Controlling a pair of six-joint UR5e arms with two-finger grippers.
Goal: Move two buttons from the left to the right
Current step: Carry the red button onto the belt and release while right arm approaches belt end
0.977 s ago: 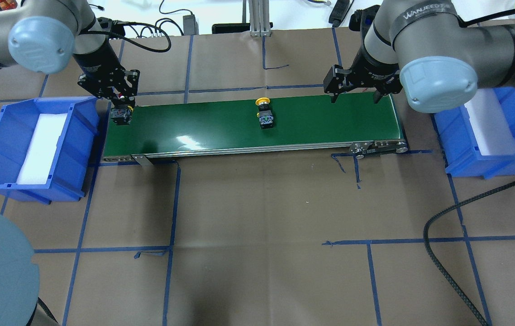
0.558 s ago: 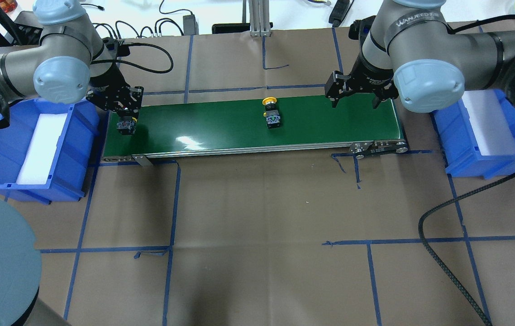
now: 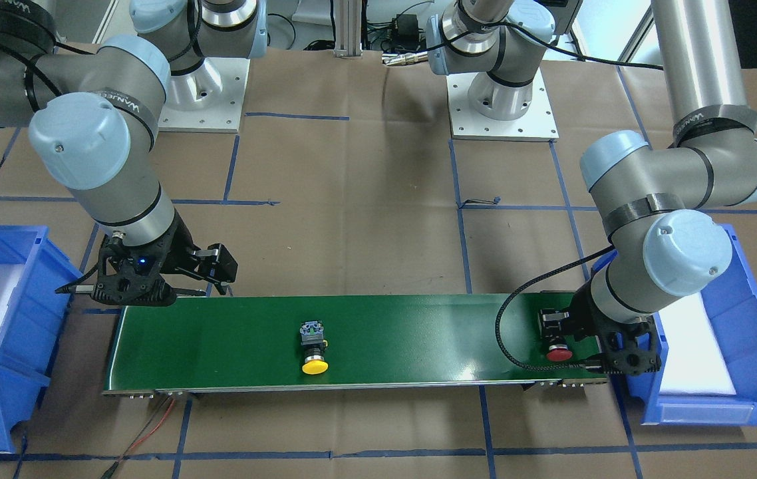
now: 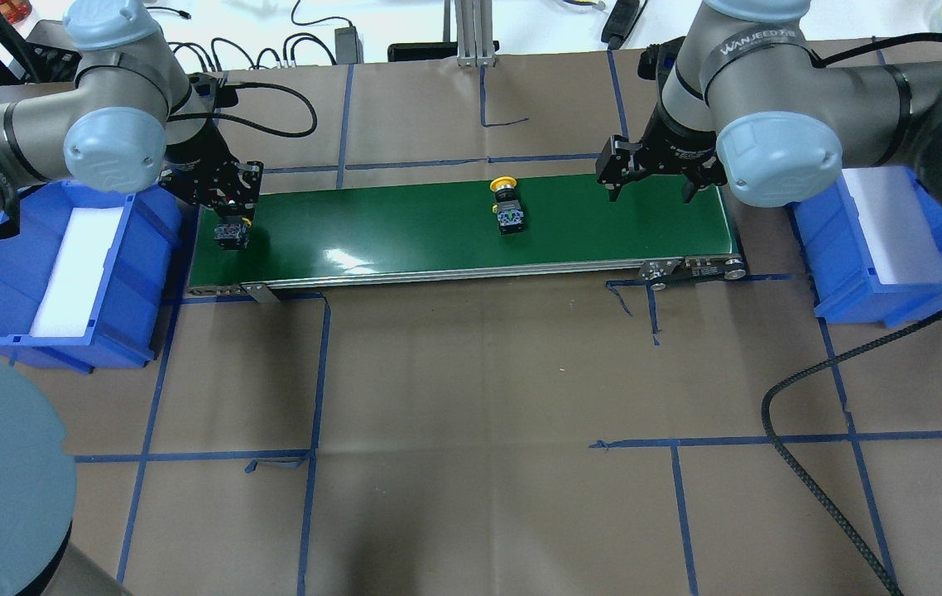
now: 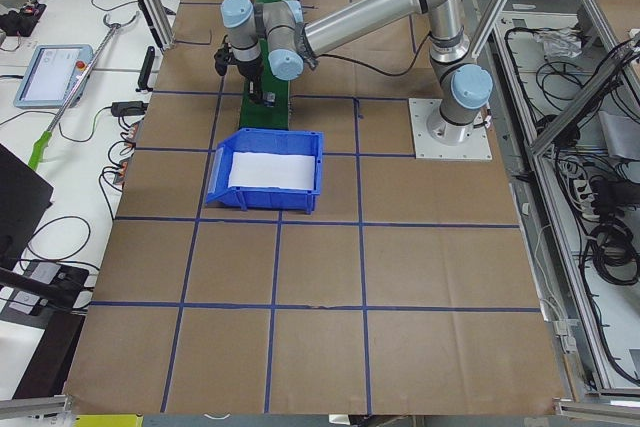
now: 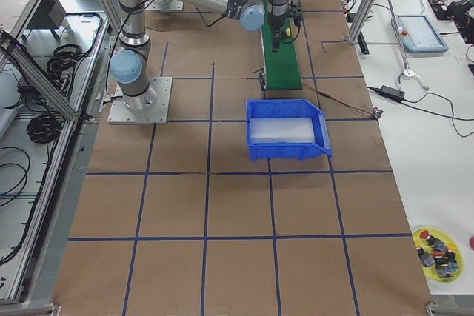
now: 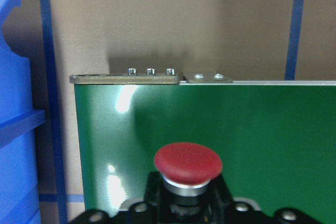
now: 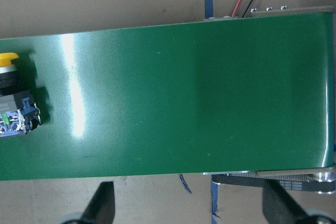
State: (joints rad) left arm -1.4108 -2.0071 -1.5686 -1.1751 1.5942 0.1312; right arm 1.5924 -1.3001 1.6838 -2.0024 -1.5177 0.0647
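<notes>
Setting the red button down at the left end of the green belt looks like the step being worked on. It's being straddled by the left gripper, but whether it's being squeezed or let go can't be told. The yellow button is being left lying on its side mid-belt, and the right gripper is being held spread apart over the right end. Ideally the red one is being released low and flat, so no rolling is being risked.
</notes>
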